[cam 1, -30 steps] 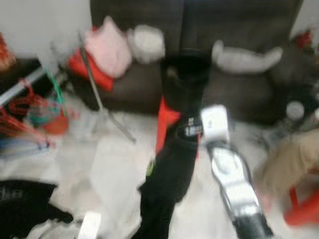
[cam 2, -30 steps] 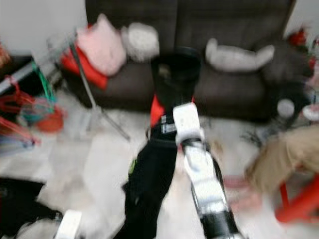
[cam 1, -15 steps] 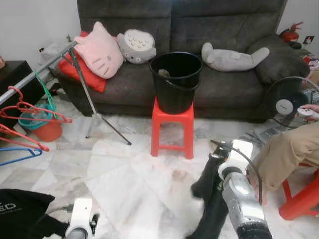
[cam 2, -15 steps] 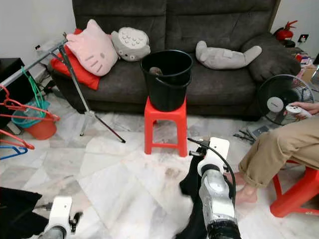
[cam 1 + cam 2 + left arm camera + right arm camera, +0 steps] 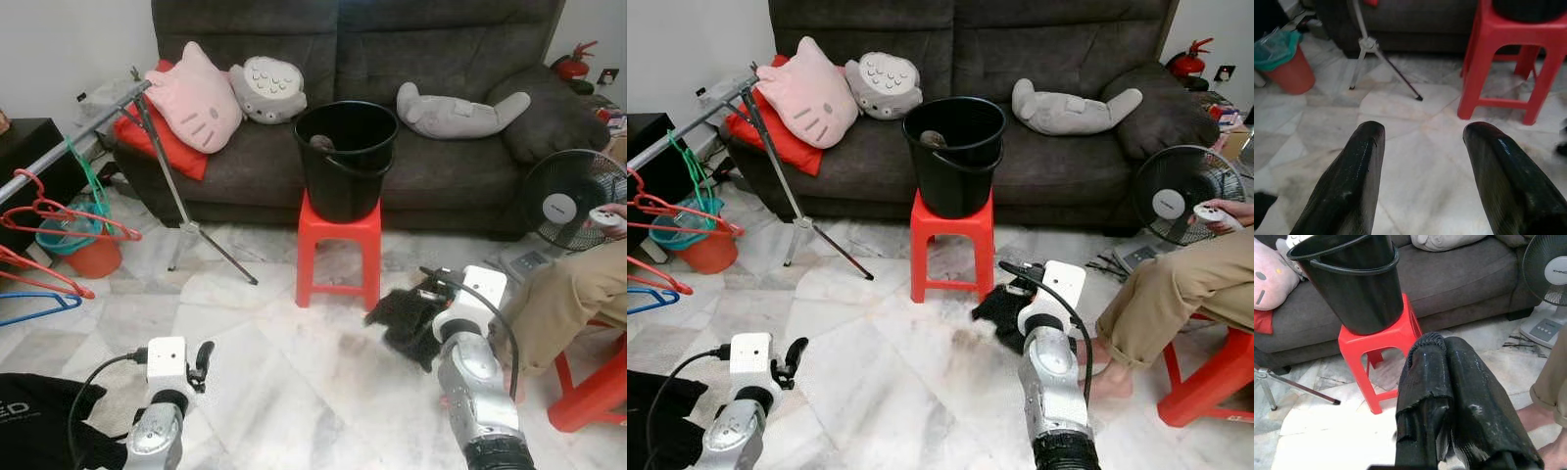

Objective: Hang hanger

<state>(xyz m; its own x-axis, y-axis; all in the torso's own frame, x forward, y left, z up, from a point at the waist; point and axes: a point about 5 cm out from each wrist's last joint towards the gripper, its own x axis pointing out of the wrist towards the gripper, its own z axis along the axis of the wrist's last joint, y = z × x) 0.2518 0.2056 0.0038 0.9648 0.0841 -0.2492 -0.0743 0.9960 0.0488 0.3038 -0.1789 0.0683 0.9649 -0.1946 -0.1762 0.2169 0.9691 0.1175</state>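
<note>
right gripper (image 5: 1442, 382) clenched on black cloth (image 5: 407, 315), just right of stool (image 5: 338, 250) | left gripper (image 5: 1422, 161) released, empty | carry cloth left toward rack (image 5: 73, 137), keep grip firm

Floor (image 5: 274, 382): pale marble-look tile, polished, faint veining. Red stool (image 5: 338, 250): moulded plastic, smooth, slight sheen. Black round bucket (image 5: 345, 157) on it: plastic, semi-gloss. Dark grey sofa (image 5: 431, 59): napped cloth, matt. Pink cat-face cushion (image 5: 199, 98) & grey seal-shaped toy (image 5: 460, 113): soft plush. Rack pole (image 5: 69, 147) w/ tripod leg: bare metal, dull shine. Red wire hangers (image 5: 59, 211): thin, glossy. My right gripper (image 5: 1442, 377): black fingers (image 5: 1469, 396), scuffed rubbery skin; black cloth (image 5: 407, 315) in it looks rough, matt. My left gripper (image 5: 1422, 161) fingers: smooth, slightly glossy. My forearms: brushed silver metal.
</note>
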